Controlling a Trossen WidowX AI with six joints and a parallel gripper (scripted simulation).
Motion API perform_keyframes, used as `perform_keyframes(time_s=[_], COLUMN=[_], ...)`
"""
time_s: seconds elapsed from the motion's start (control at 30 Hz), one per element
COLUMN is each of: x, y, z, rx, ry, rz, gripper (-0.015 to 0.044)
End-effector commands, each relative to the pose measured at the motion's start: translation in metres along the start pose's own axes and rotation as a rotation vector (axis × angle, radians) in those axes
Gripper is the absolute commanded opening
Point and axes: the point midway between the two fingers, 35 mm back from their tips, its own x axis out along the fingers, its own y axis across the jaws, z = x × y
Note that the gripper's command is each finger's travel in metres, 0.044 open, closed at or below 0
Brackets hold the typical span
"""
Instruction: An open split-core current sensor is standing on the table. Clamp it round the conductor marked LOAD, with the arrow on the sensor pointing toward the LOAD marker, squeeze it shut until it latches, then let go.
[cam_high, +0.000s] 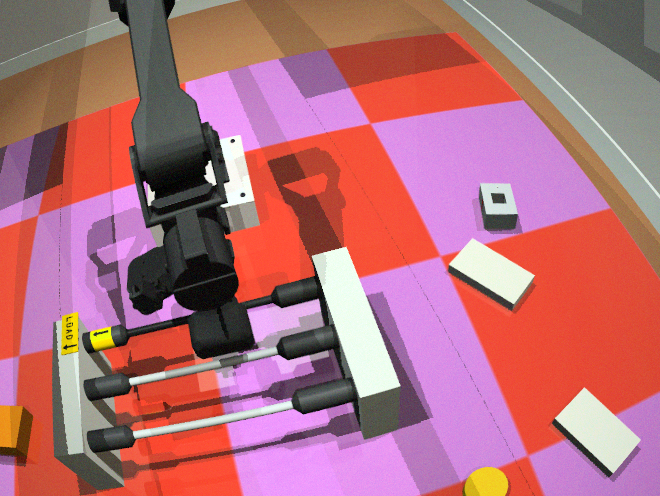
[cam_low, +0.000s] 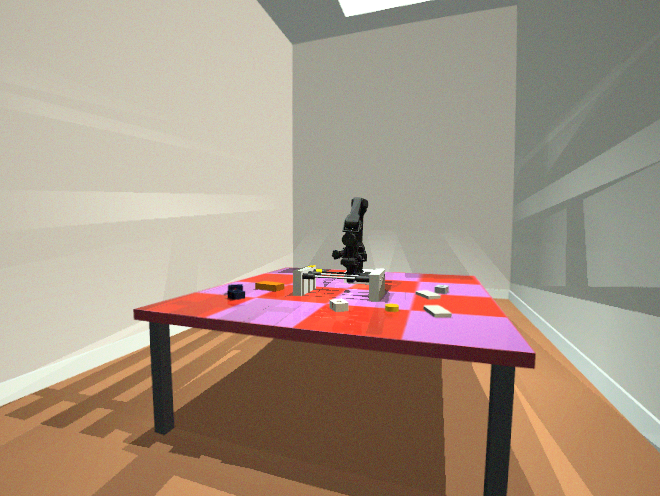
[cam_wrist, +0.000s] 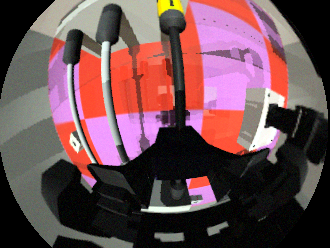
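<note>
Holding the dark current sensor, gripper fingers part-wide, shut on it, at the LOAD conductor. Latch and arrow can't be read. Beside that conductor, two pale conductors; past its unmarked end, a white end block, then white slab well apart.
</note>
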Motion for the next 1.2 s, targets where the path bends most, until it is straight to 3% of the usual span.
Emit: perform_keyframes(time_s=[0.0, 0.5, 0.63, 1.17], x=[0.0000, 0.0000, -0.0021, -0.0007], y=[0.0000, 0.0000, 0.0000, -0.0008], z=[0.0000, 0.0000, 0.0000, -0.0001], rx=[0.000, 0.000, 0.001, 0.000], ry=[0.000, 0.000, -0.001, 0.000], rz=[0.000, 0.000, 0.004, -0.001], gripper=[0.0209, 0.0109, 0.0004, 0.0000])
